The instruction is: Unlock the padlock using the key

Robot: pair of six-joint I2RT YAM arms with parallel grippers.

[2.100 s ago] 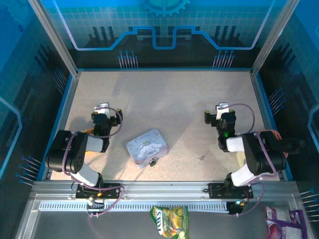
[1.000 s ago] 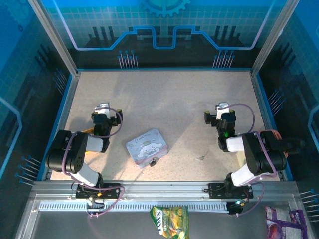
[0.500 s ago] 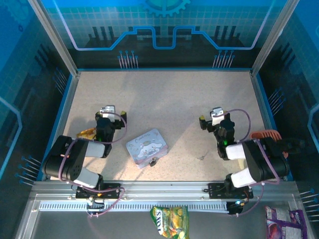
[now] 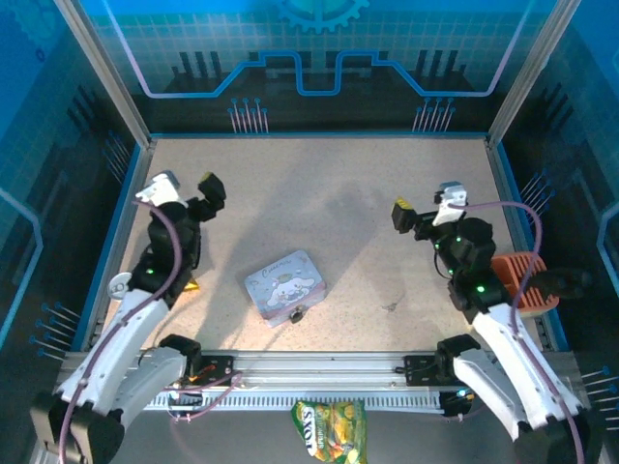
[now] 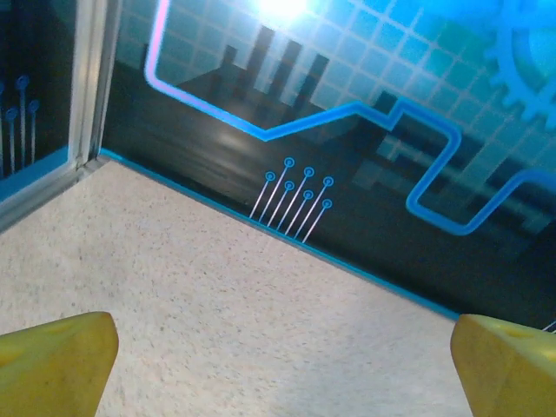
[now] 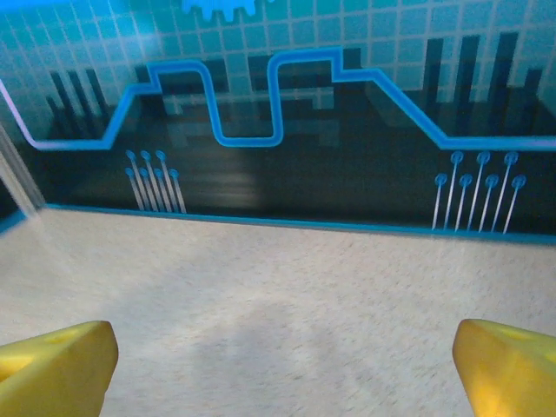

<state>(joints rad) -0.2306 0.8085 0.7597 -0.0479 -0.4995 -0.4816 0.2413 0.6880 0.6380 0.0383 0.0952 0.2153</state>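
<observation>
Speckled tabletop [image 4: 338, 184], blue-lit walls all round.
Left gripper [image 4: 193, 188] and right gripper [image 4: 423, 215] gape wide, holding nothing; padlock [image 4: 298, 314] lies lower centre, against the cartoon tin [image 4: 283, 280]; orange slotted piece [image 4: 517, 275] far right.

From above I get the padlock [image 4: 298, 314] only as a dark speck at the tin's [image 4: 285, 280] near edge, nearer me than the right pincer and left of it; its shackle is too small to read. A fleck [image 4: 391, 306] nearer that pincer I cannot identify. On my wrist feeds the bottom edge crops the yellow fingertips [image 5: 54, 360], and the right feed is soft.
</observation>
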